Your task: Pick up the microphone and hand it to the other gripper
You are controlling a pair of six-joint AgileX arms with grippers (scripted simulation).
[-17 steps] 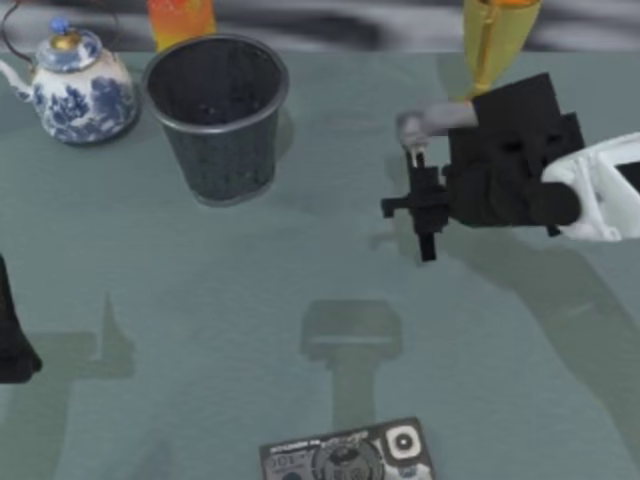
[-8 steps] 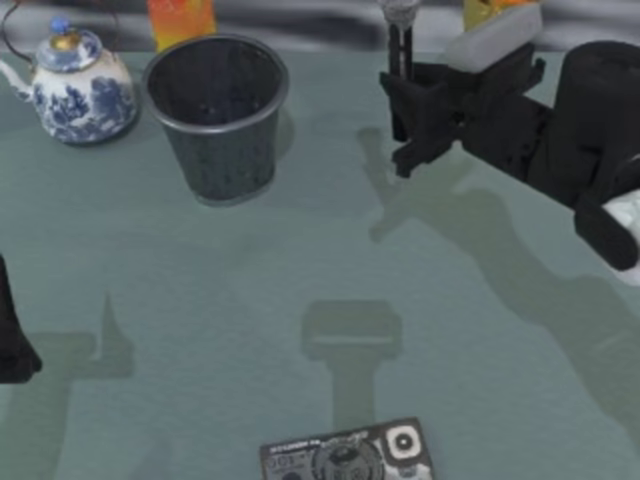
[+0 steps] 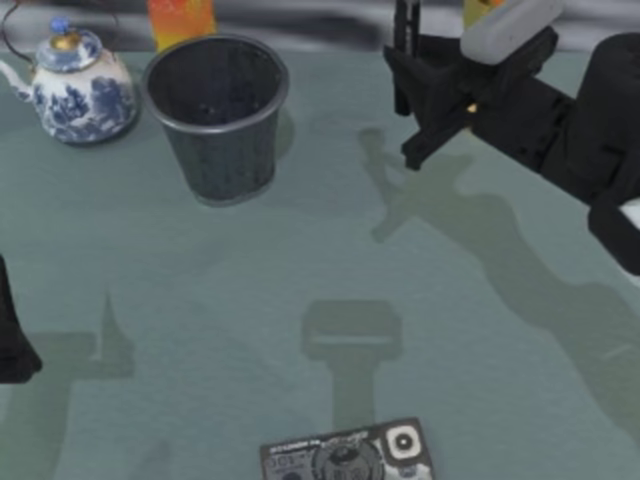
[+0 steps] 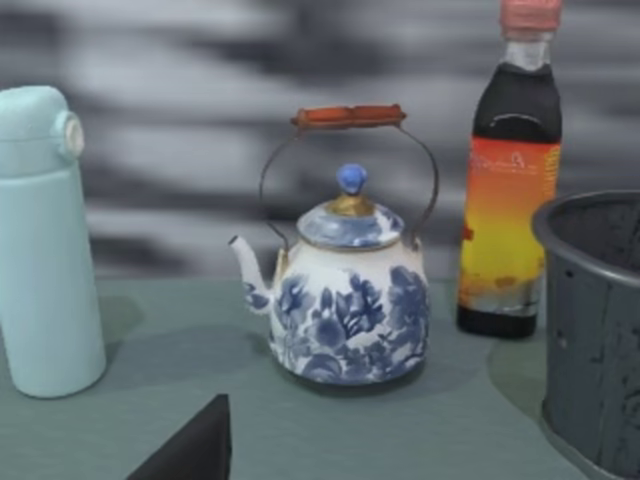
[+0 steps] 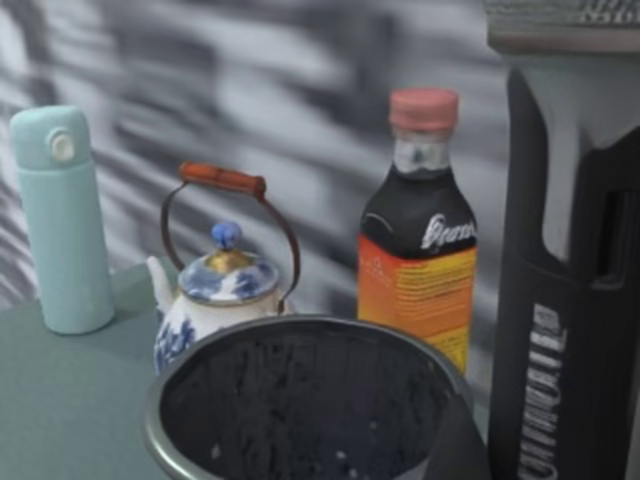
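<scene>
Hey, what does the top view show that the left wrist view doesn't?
Only the top view shows the right arm's tool raised near the table's far edge, holding the microphone upright so its head runs out of frame, and a dark printed box at the near edge. The left arm sits parked at the table's left edge. Only the left wrist view shows a pale blue flask. Both show the blue-and-white teapot, the black bin and the sauce bottle.

Your right gripper (image 3: 404, 62) hangs raised, well right of the bin (image 3: 217, 112), pinching the microphone (image 3: 405, 22); teapot (image 3: 72, 88) left of the bin.
</scene>
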